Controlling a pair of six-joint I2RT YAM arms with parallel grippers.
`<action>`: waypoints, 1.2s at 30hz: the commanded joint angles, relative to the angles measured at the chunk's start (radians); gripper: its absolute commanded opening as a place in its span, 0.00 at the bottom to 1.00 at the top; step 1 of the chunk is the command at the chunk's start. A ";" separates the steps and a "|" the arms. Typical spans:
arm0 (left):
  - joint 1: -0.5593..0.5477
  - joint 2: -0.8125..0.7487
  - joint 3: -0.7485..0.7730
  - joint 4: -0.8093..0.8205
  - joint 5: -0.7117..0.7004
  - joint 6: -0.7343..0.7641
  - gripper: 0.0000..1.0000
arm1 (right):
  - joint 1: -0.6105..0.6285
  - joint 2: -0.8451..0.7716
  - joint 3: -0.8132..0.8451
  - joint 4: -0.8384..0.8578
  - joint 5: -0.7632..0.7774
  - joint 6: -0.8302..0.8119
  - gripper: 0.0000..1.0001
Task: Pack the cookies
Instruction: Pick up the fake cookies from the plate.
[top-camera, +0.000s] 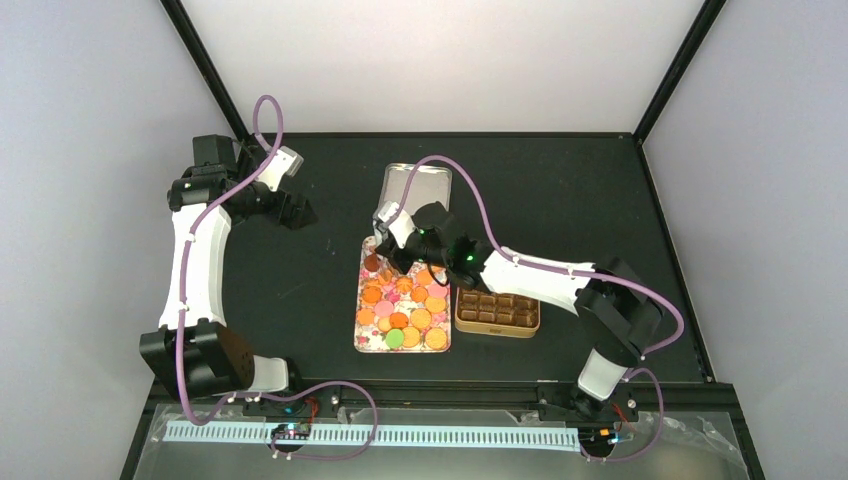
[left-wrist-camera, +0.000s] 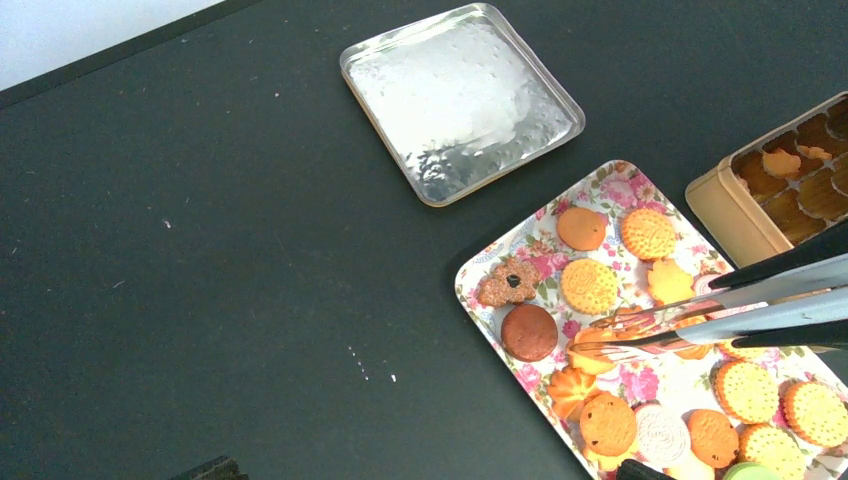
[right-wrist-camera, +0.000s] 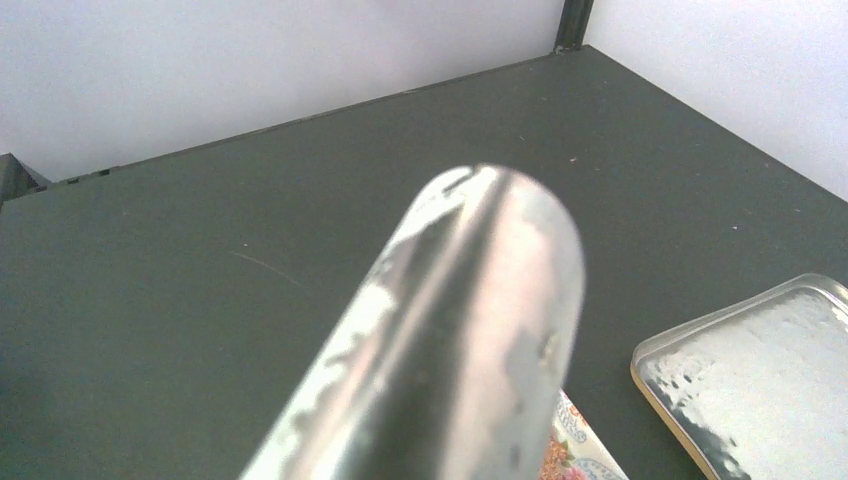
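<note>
Top view: cookies (top-camera: 405, 305) lie mostly on tray (top-camera: 360, 300); a few sit in compartments of tin (top-camera: 497, 310), just beside tray's right edge. Silver lid (top-camera: 415, 190) lies just behind tray. R gripper (top-camera: 398, 243) hangs over tray's far end, clamped on tongs (left-wrist-camera: 740, 305). Left wrist view: tong tips are low over cookies mid-tray and nearly together; can't tell if they pinch one. L gripper (top-camera: 298, 210) is well left of tray, jaws spread wide, holding nothing.
</note>
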 joint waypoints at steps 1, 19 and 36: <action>0.004 -0.005 0.025 -0.020 -0.004 0.020 0.99 | 0.011 -0.011 0.007 0.025 0.003 0.014 0.10; 0.004 -0.005 0.025 -0.019 -0.004 0.017 0.99 | -0.007 -0.110 -0.023 0.039 -0.022 0.057 0.01; 0.004 -0.014 0.028 -0.025 -0.004 0.032 0.99 | -0.114 -0.346 -0.046 -0.209 0.138 0.019 0.01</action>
